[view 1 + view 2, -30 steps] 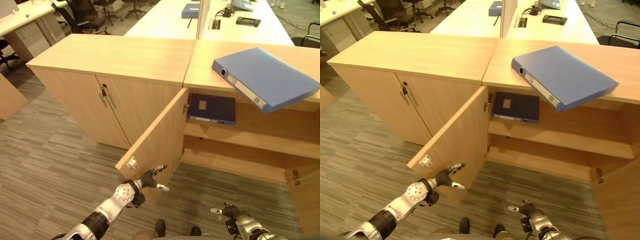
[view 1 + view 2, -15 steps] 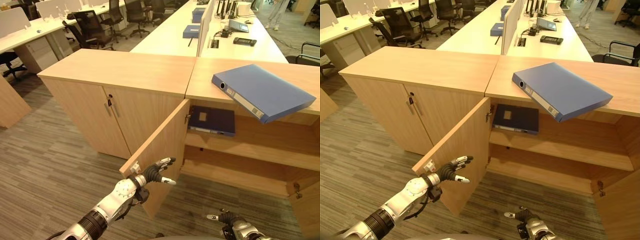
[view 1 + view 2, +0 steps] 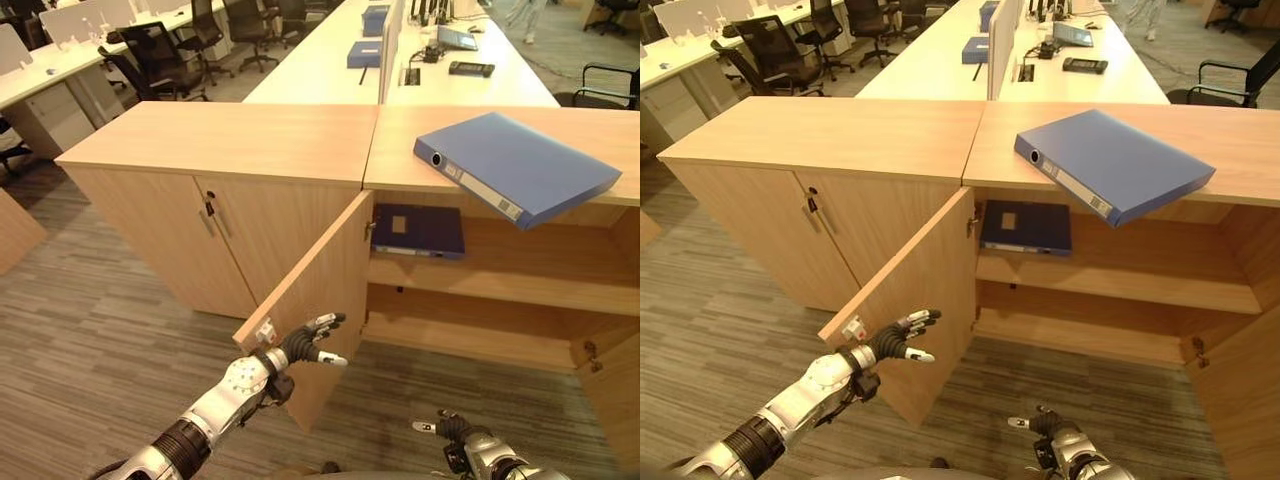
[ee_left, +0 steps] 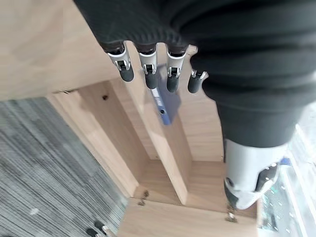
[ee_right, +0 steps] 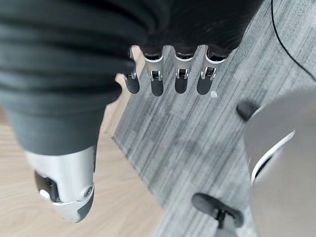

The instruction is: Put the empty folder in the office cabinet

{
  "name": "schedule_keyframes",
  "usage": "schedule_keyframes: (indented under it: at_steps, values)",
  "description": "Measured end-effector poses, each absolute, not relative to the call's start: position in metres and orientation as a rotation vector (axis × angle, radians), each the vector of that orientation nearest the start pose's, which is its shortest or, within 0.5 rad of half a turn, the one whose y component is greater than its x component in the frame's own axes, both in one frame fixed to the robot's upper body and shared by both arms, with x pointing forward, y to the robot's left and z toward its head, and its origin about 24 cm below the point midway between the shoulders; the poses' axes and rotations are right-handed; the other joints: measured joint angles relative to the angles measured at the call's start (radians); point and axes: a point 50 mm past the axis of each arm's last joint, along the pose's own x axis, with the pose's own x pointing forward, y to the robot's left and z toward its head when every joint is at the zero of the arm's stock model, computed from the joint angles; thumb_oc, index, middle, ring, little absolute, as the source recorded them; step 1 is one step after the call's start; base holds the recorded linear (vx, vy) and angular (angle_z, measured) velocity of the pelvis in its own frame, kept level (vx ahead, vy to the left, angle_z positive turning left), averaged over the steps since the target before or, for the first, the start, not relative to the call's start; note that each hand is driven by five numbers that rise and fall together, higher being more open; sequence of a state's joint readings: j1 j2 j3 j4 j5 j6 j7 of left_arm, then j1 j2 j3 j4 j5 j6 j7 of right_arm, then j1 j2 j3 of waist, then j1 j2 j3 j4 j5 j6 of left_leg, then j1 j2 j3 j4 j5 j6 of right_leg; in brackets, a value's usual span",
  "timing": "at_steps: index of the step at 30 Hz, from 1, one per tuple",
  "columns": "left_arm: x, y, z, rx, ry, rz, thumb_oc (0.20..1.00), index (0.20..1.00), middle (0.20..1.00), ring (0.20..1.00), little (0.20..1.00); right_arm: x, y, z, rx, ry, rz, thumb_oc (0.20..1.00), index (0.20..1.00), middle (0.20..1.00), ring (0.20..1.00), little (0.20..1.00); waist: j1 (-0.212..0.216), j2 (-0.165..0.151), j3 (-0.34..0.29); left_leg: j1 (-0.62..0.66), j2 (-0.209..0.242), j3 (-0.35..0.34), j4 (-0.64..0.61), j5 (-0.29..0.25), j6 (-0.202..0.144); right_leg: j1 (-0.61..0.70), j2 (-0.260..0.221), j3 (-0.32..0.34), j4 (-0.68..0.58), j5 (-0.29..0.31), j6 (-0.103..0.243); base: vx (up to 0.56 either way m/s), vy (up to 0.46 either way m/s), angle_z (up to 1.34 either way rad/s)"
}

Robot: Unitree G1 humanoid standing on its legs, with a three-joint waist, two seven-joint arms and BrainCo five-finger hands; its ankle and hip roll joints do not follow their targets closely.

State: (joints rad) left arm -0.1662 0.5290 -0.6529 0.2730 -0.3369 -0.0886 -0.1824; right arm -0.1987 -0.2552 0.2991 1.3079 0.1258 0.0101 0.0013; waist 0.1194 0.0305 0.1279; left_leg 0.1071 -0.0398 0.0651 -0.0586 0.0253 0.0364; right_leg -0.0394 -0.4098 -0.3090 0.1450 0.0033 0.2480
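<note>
Door-opening step judged done, or close to it: cabinet (image 3: 480, 290) stood open, door (image 3: 315, 290) swung wide toward the robot, shelves exposed. Folder (image 3: 515, 165) not yet picked up; lay flat on the cabinet top, above the opening, one corner overhanging the front edge. Second, darker folder (image 3: 418, 230) lay on the upper shelf at the left, with bare shelf to its right.

Next move judged to call for a raise of one or both hands to the cabinet top, a grip on the overhanging corner or the spine, then a lowering and a slide onto free shelf space. Some risk judged of a tip off the edge under a clumsy touch.

Left hand (image 3: 305, 345) held out just in front of the door's lower free edge, near the latch (image 3: 265, 330), fingers straight and slightly spread, thumb apart, holding nothing; contact with the door not certain. Right hand (image 3: 450, 432) hung low over the carpet (image 3: 90, 300), well below the folder, fingers relaxed and straight, empty.
</note>
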Motion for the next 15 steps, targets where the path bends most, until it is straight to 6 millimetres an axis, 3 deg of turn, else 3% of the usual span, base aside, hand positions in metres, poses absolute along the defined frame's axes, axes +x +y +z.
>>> schedule_keyframes:
  at_steps: [4,5,6,7,8,9,10,12,13,15]
  values:
    - [0.240,0.134,-0.015,0.268,0.296,-0.662,1.000,1.000,1.000,1.000,1.000,0.143,-0.231,-0.150,-0.337,1.171,0.011,1.000,1.000,1.000,1.000,1.000,-0.034,-0.051,0.022,0.004,0.026,-0.069,-0.005,-0.001,-0.043,0.022,0.034,0.059,-0.202,0.124,0.005,0.16,-0.280,0.48]
    - [0.241,0.135,-0.014,0.265,0.291,-0.654,1.000,1.000,1.000,1.000,1.000,0.140,-0.230,-0.151,-0.335,1.182,0.011,1.000,1.000,1.000,1.000,1.000,-0.034,-0.076,0.020,0.012,0.034,-0.088,-0.015,0.003,-0.076,0.026,0.048,0.063,-0.214,0.126,-0.007,0.20,-0.353,0.51]
    - [0.241,0.135,-0.016,0.264,0.296,-0.649,1.000,1.000,1.000,1.000,1.000,0.135,-0.230,-0.152,-0.331,1.191,0.012,1.000,1.000,1.000,1.000,1.000,-0.036,-0.091,0.018,0.027,0.047,-0.106,-0.035,0.006,-0.103,0.029,0.060,0.067,-0.206,0.172,-0.035,0.13,-0.225,0.66]
    - [0.238,0.129,-0.021,0.239,0.313,-0.646,1.000,1.000,1.000,1.000,1.000,0.131,-0.236,-0.152,-0.333,1.202,-0.007,1.000,1.000,1.000,1.000,1.000,-0.054,-0.057,0.019,0.039,0.100,-0.124,-0.041,-0.001,-0.119,0.059,0.112,0.036,-0.213,0.175,-0.060,0.12,-0.276,0.49]
    - [0.235,0.126,-0.023,0.231,0.319,-0.656,1.000,1.000,1.000,1.000,1.000,0.129,-0.239,-0.152,-0.328,1.207,-0.021,1.000,1.000,1.000,1.000,1.000,-0.055,-0.045,0.014,0.042,0.135,-0.122,-0.038,-0.004,-0.129,0.074,0.150,0.026,-0.227,0.166,-0.064,0.11,-0.382,0.21]
    - [0.234,0.120,-0.024,0.208,0.315,-0.662,1.000,1.000,1.000,1.000,1.000,0.132,-0.246,-0.149,-0.339,1.198,-0.035,1.000,1.000,1.000,1.000,1.000,-0.055,-0.010,0.004,0.043,0.182,-0.123,-0.025,-0.001,-0.125,0.081,0.204,0.020,-0.232,0.157,-0.087,0.13,-0.506,0.02]
    - [0.235,0.113,-0.024,0.185,0.310,-0.659,1.000,1.000,1.000,1.000,1.000,0.130,-0.251,-0.148,-0.350,1.201,-0.046,1.000,1.000,1.000,1.000,1.000,-0.069,0.012,-0.005,0.021,0.214,-0.132,-0.016,0.002,-0.139,0.078,0.232,0.008,-0.223,0.146,-0.104,0.08,-0.482,0.15]
    - [0.238,0.099,-0.022,0.146,0.291,-0.670,1.000,1.000,1.000,1.000,1.000,0.128,-0.258,-0.147,-0.363,1.205,-0.062,1.000,1.000,1.000,1.000,1.000,-0.089,0.027,-0.016,0.000,0.240,-0.156,-0.003,0.013,-0.151,0.075,0.266,-0.028,-0.220,0.130,-0.129,-0.02,-0.340,0.40]
    - [0.240,0.092,-0.018,0.138,0.274,-0.683,1.000,1.000,1.000,1.000,1.000,0.129,-0.258,-0.147,-0.366,1.201,-0.070,1.000,1.000,1.000,1.000,1.000,-0.099,0.026,-0.018,-0.032,0.257,-0.172,0.015,0.031,-0.175,0.067,0.282,-0.039,-0.226,0.123,-0.141,-0.07,-0.320,0.28]
    - [0.244,0.089,-0.017,0.148,0.268,-0.687,1.000,1.000,1.000,1.000,1.000,0.130,-0.259,-0.146,-0.371,1.194,-0.080,1.000,1.000,1.000,1.000,1.000,-0.107,0.018,-0.010,-0.085,0.265,-0.182,0.037,0.075,-0.183,0.056,0.302,-0.064,-0.219,0.112,-0.158,-0.09,-0.298,0.44]
